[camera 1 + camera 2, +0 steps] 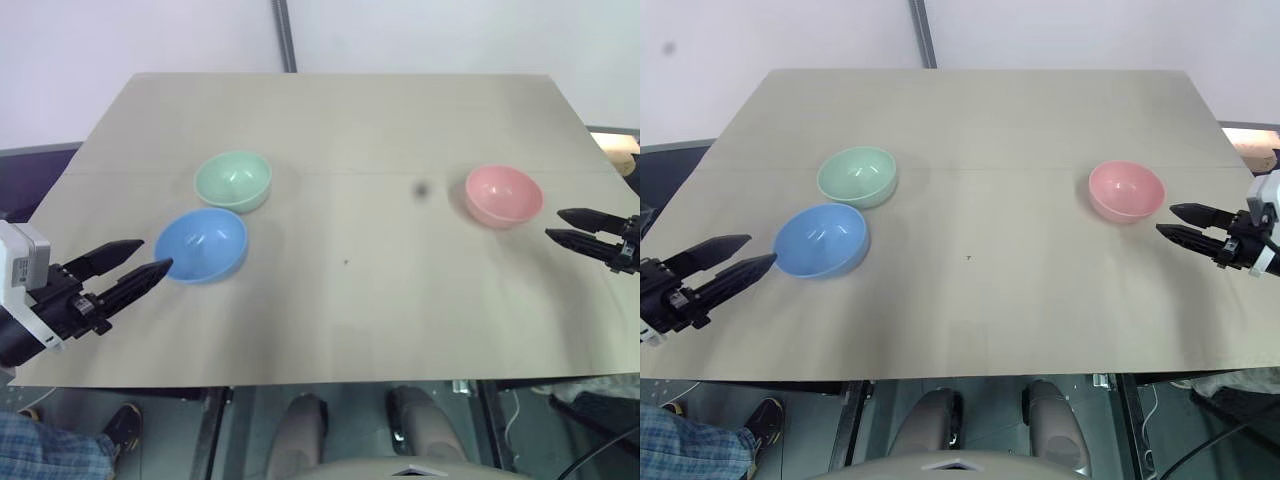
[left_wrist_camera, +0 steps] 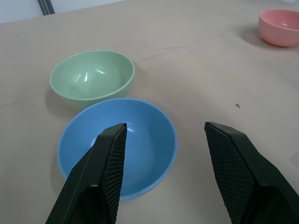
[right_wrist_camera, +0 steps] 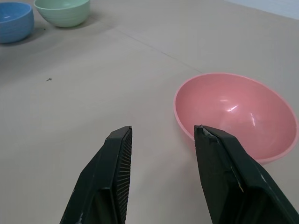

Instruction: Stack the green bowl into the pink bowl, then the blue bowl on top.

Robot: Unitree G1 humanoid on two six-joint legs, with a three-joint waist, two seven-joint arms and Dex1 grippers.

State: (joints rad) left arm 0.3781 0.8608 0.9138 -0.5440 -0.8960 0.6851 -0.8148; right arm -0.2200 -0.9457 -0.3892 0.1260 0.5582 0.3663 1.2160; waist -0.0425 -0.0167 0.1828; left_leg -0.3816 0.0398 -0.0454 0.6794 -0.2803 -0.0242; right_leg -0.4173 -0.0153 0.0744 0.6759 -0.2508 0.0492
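From the head camera, a pale beige wooden table [image 1: 330,330] carries three small smooth plastic bowls: the pale mint-green bowl [image 1: 232,180] sits on the robot's left side, the sky-blue bowl [image 1: 201,244] lies just beside it and nearer the robot, perhaps touching it, and the salmon-pink bowl [image 1: 503,195] stands well apart on the right. Nothing is stacked yet. The left gripper [image 1: 142,262] hangs near the blue bowl's rim with its two black fingers spread and empty; the right gripper [image 1: 563,224] hovers just beside the pink bowl, also spread and holding nothing. In the left wrist view, the left gripper [image 2: 164,131] points at the blue bowl [image 2: 117,144], with one finger in front of the bowl's hollow and the other over bare table, while the green bowl [image 2: 92,77] lies beyond it. That is the risk I see: the green bowl must go first, yet the blue one stands between it and the fingers, so a reach could nudge the blue bowl or grab the wrong one. In the right wrist view, the right gripper [image 3: 162,131] faces the near rim of the pink bowl [image 3: 236,114], fingers apart and not touching it; a careless advance could push the light bowl across the smooth table and shift the stacking target.
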